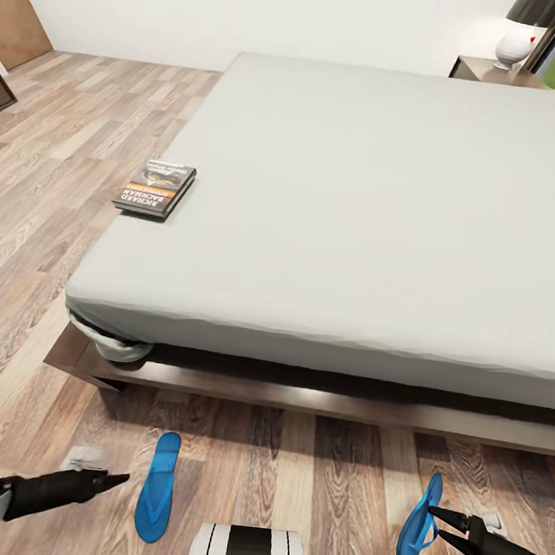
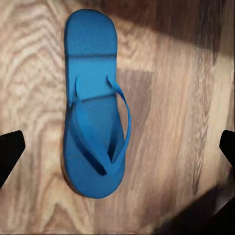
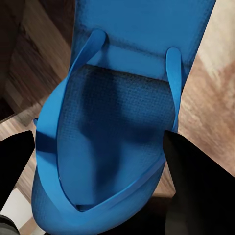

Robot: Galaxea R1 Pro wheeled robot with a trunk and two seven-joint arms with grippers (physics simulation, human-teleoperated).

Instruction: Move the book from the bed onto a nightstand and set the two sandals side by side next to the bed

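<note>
two blue sandals are showing in the head view in front of the bed (image 1: 362, 201). the left sandal (image 1: 157, 487) is lying flat, just beside the tip of the left gripper (image 1: 115, 478), whose jaws i cannot tell open from shut here. the right sandal (image 1: 420, 522) is hanging tilted in the air in the right gripper (image 1: 439, 517), its jaws lying on either side of it. the book (image 1: 155, 188) is lying on the grey mattress near the bed's left edge, well apart from both sandals. a nightstand (image 1: 495, 74) is sitting beyond the bed's far right corner, carrying a white lamp (image 1: 517, 46) on its surface.

in the left wrist view, the left sandal (image 2: 95, 105) is lying flat on the planks, straps up, between the two dark fingertips (image 2: 10, 154) of the left gripper (image 2: 117, 152), which are standing wide apart and touching nothing.

in the right wrist view, the right sandal (image 3: 117, 127) is sitting close up between the right gripper's (image 3: 98, 171) fingertips (image 3: 196, 186), which are pressing against its sole edges near the toe strap.
</note>
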